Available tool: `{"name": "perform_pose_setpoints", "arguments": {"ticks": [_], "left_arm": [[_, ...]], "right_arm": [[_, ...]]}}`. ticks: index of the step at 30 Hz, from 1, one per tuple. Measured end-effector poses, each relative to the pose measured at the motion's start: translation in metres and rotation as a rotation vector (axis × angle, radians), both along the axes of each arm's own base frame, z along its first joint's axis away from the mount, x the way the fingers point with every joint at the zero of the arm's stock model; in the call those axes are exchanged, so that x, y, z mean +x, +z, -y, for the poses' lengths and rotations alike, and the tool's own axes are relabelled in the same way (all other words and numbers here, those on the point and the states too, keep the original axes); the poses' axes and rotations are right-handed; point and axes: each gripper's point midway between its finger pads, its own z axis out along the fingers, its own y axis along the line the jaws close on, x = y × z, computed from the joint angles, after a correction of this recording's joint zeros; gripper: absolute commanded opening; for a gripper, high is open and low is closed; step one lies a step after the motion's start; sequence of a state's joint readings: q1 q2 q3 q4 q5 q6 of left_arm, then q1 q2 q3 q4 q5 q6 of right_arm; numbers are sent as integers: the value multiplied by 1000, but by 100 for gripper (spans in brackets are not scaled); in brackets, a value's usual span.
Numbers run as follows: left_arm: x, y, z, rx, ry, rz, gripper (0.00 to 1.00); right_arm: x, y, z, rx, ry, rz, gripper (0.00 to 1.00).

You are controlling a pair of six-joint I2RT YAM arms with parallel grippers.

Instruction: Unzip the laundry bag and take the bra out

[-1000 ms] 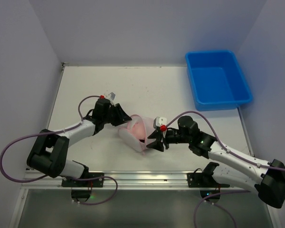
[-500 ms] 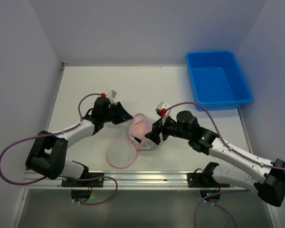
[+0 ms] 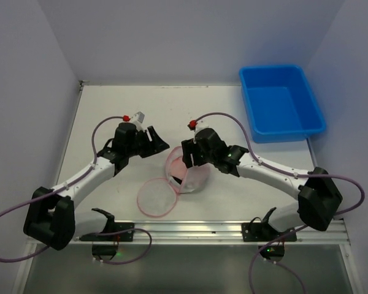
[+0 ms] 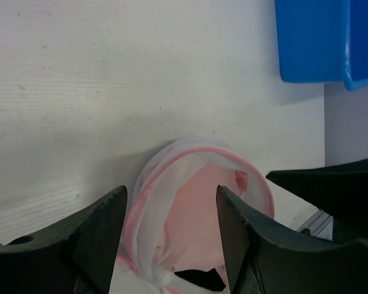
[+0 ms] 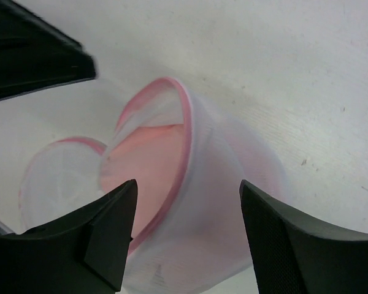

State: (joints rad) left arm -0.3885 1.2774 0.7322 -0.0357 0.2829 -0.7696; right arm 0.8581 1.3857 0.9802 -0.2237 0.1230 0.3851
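Observation:
The laundry bag (image 3: 193, 177) stands unzipped at the table's middle, its pink-trimmed mesh lid flap (image 3: 156, 196) lying flat beside it at the near left. The pale pink bra (image 3: 176, 165) shows inside the open mouth. My left gripper (image 3: 159, 143) hovers just left of the bag, open and holding nothing. In the left wrist view the bag (image 4: 148, 184) and bra (image 4: 199, 208) lie beyond the left gripper (image 4: 172, 236). My right gripper (image 3: 189, 159) is open over the bag's far rim. In the right wrist view, mesh (image 5: 227, 226) and bra (image 5: 150, 162) fill the space between the spread right gripper (image 5: 187, 242).
A blue plastic bin (image 3: 282, 101) stands at the back right corner, also at the top right of the left wrist view as the bin (image 4: 313, 37). The table's metal front rail (image 3: 184, 229) runs along the near edge. White walls close the left, back and right sides.
The lid flap dropped open onto the table. Both grippers opened and let go of the bag. The left pulled back slightly, and the right swung from the bag's near right to its far side.

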Motion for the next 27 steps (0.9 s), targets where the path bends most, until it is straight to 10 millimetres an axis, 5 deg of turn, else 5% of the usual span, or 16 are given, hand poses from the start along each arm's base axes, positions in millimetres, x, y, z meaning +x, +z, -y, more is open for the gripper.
{"name": "perform_pose_setpoints", "arguments": {"ticks": [5, 11, 14, 18, 21, 25, 27], "left_arm": [[-32, -19, -9, 30, 1, -43, 61], [-69, -48, 12, 59, -89, -109, 61], [-69, -53, 21, 52, -105, -113, 61], [-61, -60, 27, 37, -96, -119, 57], [-58, -65, 30, 30, -96, -127, 40], [-58, -63, 34, 9, -97, -130, 4], [-57, -59, 34, 4, -97, -121, 0]], "right_arm": [[5, -40, 18, -80, -82, -93, 65], [11, -66, 65, -65, -204, -160, 64], [9, -74, 79, -59, -231, -181, 63], [6, -76, 72, -22, -201, -187, 63], [4, -78, 69, -4, -188, -193, 63], [4, -70, 67, 18, -166, -178, 64], [4, -61, 66, 31, -150, -156, 64]]}}
